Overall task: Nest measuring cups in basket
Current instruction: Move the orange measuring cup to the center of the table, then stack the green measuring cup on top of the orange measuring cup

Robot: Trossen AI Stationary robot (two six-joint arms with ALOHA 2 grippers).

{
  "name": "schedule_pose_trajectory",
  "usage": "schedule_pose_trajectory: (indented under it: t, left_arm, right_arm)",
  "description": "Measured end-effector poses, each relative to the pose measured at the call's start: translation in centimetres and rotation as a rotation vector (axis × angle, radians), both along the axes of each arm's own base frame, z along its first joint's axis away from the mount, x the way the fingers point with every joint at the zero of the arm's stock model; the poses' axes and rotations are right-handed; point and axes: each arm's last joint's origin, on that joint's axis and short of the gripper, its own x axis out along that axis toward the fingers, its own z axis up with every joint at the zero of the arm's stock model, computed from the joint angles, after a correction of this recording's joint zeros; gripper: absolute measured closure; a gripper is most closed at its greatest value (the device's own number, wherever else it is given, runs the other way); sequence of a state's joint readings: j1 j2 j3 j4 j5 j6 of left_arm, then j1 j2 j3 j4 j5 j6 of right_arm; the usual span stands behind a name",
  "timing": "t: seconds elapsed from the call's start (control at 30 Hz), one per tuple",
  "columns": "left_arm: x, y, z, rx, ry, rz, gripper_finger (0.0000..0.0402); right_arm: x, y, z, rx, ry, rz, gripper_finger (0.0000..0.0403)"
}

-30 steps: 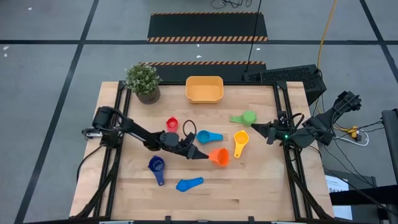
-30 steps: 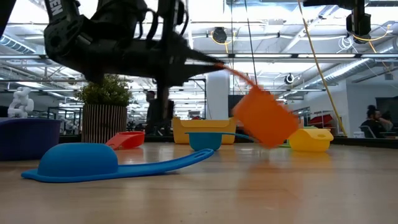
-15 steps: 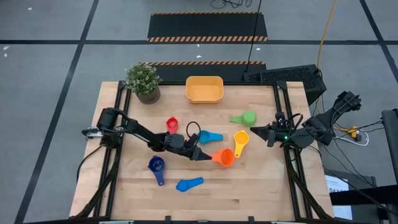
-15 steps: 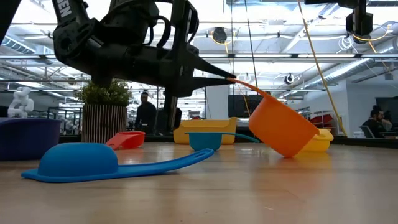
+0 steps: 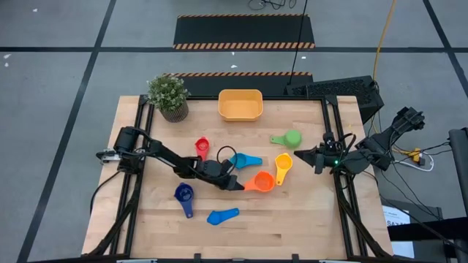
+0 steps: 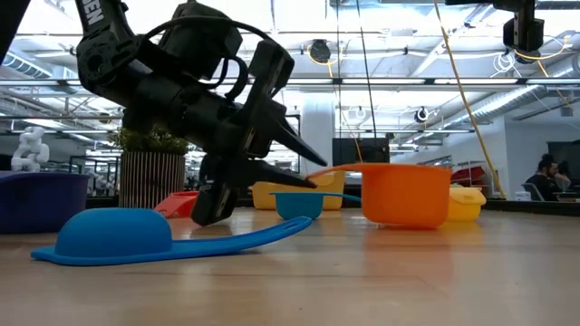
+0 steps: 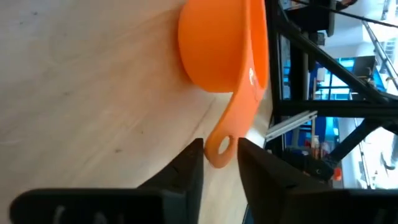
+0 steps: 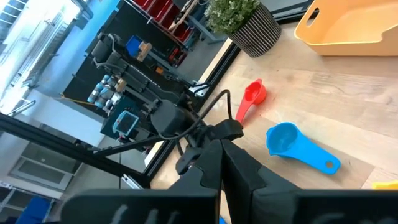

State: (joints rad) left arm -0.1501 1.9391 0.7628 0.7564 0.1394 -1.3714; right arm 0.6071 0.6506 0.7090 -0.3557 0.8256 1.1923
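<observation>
The orange measuring cup (image 5: 262, 182) stands upright on its base on the table (image 6: 405, 193). Its handle points toward my left gripper (image 5: 238, 185). That gripper is open, with one finger on each side of the handle's free end (image 7: 219, 149). My right gripper (image 5: 298, 153) is shut and empty, waiting near the table's right edge. The orange-yellow basket (image 5: 240, 104) sits at the far edge and holds nothing that I can see. The red (image 5: 202, 145), light blue (image 5: 246, 159), yellow (image 5: 283, 166), green (image 5: 288, 138), dark blue (image 5: 184, 196) and second light blue (image 5: 222, 215) cups lie on the table. My left gripper's fingers (image 7: 193, 163) flank the free end of the orange cup's handle (image 7: 219, 149), coming slanted downward from the table's left. I cannot tell whether they touch it. The cup rests on its base on the table.
A potted plant (image 5: 168, 96) stands at the far left corner. The second light blue cup lies mouth down near the front (image 6: 118, 231). Bare wood lies between the basket and the cups. The room behind shows in the low view.
My left gripper has gone down with the orange cup and tipped its fingers downward. The cup, which hung tilted and clear, now stands upright on the table. The fingers, shut on the handle before, now stand apart.
</observation>
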Motion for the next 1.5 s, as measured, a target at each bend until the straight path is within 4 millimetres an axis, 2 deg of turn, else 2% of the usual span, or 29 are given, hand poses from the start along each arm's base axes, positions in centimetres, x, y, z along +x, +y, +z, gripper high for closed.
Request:
schedule_pose_trajectory:
  t: [0.23, 0.53, 0.83, 0.93, 1.07, 1.23, 1.33, 1.5]
  left_arm:
    - [0.0, 0.0, 0.2, -0.007, 0.001, -0.004, 0.0251]
    - [-0.2, -0.1, 0.2, -0.075, 0.026, -0.084, 0.0212]
    - [-0.3, 0.2, -0.1, -0.009, 0.039, -0.110, 0.0157]
    - [-0.4, 0.6, 0.4, 0.027, 0.030, -0.116, 0.0130]
    - [-0.8, 1.5, 1.9, 0.093, 0.027, -0.125, 0.0098]
    - [-2.0, 2.5, 4.6, 0.204, 0.044, -0.158, 0.0083]
    - [-2.9, 3.2, 6.3, 0.265, 0.038, -0.174, 0.0087]
    - [-4.5, 4.4, 9.0, 0.336, 0.018, -0.178, 0.0100]
  right_arm:
    - [0.6, 0.0, 0.7, 0.051, -0.073, -0.010, 0.0387]
    - [2.9, -1.1, 1.2, 0.066, 0.018, -0.015, 0.0353]
    - [6.4, -3.0, 3.0, 0.044, 0.301, 0.047, 0.0348]
    - [7.6, -3.7, 3.3, 0.030, 0.389, 0.071, 0.0348]
    - [9.3, -4.7, 3.3, 0.037, 0.469, 0.129, 0.0348]
    - [11.1, -6.0, 1.9, 0.095, 0.542, 0.177, 0.0344]
    - [11.9, -6.7, 1.0, 0.114, 0.575, 0.182, 0.0324]
    - [12.6, -7.8, 0.2, 0.120, 0.610, 0.168, 0.0267]
